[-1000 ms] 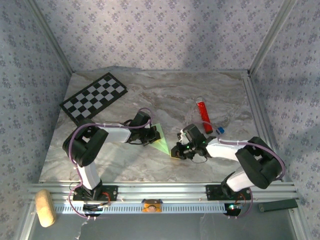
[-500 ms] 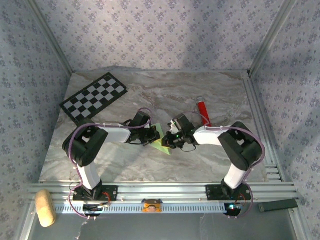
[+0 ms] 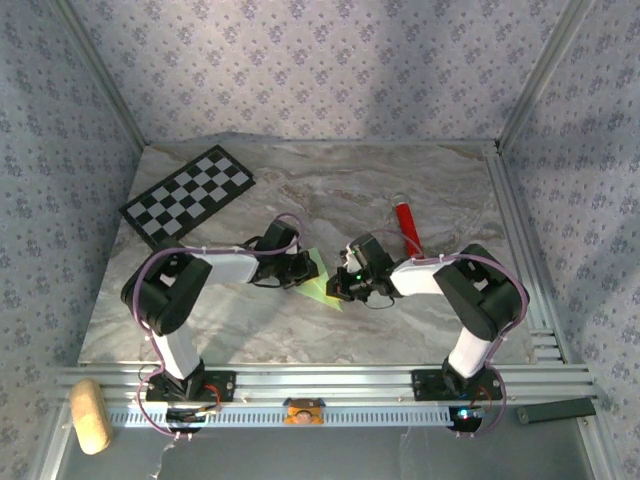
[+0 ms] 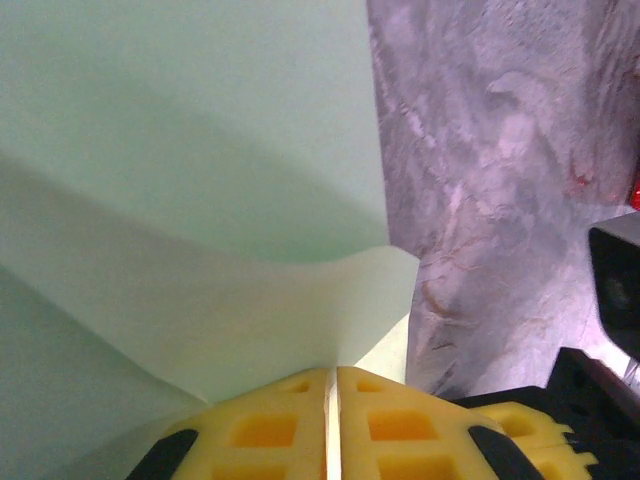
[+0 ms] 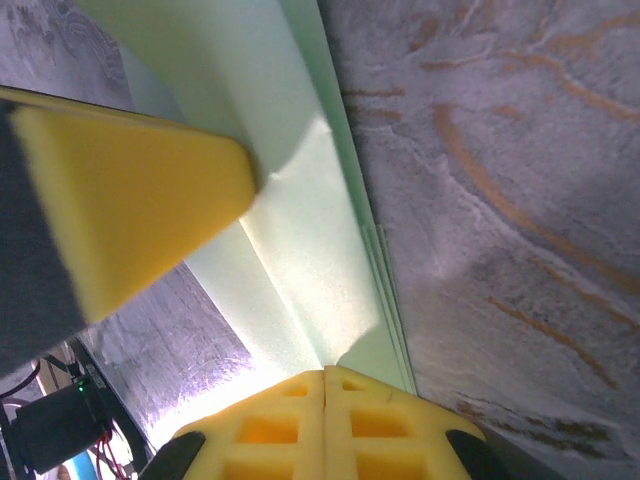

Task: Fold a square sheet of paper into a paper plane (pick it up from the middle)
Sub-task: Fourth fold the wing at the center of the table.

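Left gripper point(image 3: 303, 270) has its yellow pads point(image 4: 260, 430) slightly apart and opening at a raised flap of the thin light green sheet of paper point(image 3: 322, 285). This partly folded sheet lies near the middle of the marble table point(image 3: 400, 320). Right gripper point(image 3: 337, 287), at 3 o'clock of the sheet, is closed and touches its edge. One red cylindrical tube point(image 3: 407, 222) lies at 2 o'clock.

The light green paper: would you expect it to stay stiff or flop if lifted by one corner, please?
Probably floppy: a flap of the light green paper curls upward in the left wrist view. It looks thin and likely very light, so a push might buckle or slide it across the marble tabletop.
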{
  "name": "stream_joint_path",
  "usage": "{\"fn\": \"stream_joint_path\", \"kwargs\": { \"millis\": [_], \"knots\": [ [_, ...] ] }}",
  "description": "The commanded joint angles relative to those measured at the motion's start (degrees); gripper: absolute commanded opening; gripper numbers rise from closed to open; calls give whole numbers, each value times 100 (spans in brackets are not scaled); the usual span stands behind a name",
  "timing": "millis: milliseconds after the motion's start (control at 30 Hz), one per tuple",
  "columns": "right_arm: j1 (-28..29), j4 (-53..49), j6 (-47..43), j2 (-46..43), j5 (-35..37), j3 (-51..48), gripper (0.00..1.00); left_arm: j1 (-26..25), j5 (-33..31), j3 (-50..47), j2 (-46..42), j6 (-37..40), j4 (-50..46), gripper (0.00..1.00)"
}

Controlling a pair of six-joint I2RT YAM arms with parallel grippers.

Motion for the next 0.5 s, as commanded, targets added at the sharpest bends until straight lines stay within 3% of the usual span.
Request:
{"fn": "stream_joint_path", "kwargs": {
  "millis": [0, 167, 467],
  "knots": [
    [50, -338, 235, 116, 189, -219, 2, 9, 71, 236, -400, 338, -356, 11],
    [100, -311, 312, 146, 250, -187, 1, -117, 291, 134, -361, 251, -187, 11],
    [117, -276, 378, 132, 292, -277, 1, -85, 146, 158, 360, 136, 3, 8]
  ]
}}
